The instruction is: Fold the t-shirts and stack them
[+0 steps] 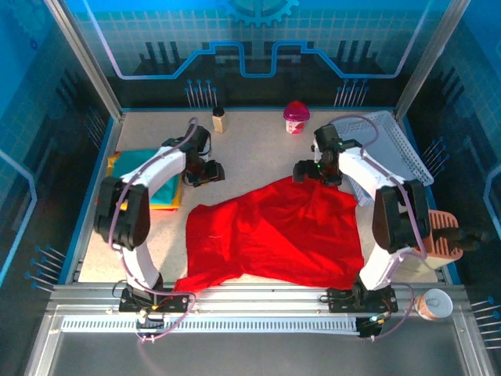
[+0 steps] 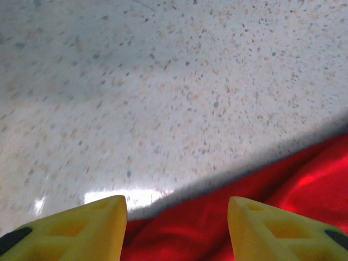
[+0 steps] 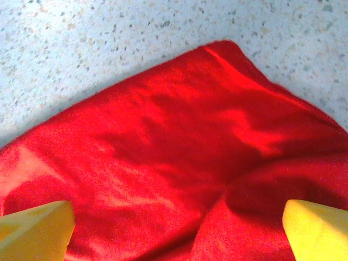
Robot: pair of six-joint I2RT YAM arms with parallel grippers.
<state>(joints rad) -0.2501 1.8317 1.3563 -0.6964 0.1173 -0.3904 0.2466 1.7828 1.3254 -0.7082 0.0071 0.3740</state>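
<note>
At 11 o'clock, left gripper (image 1: 205, 172): arm bent, fingers parted, holding nothing, at the edge of the red t-shirt (image 1: 274, 231)
Right gripper (image 1: 307, 171): 1 o'clock, jaws wide, empty, over the cloth
Red t-shirt: spread, rumpled, table centre
Folded shirts (image 1: 133, 160): 9 o'clock
Basket (image 1: 399, 149): 2 o'clock, beside right arm

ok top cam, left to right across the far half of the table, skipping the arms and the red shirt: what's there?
folded shirts stack → wooden block → pink container → white basket
</note>
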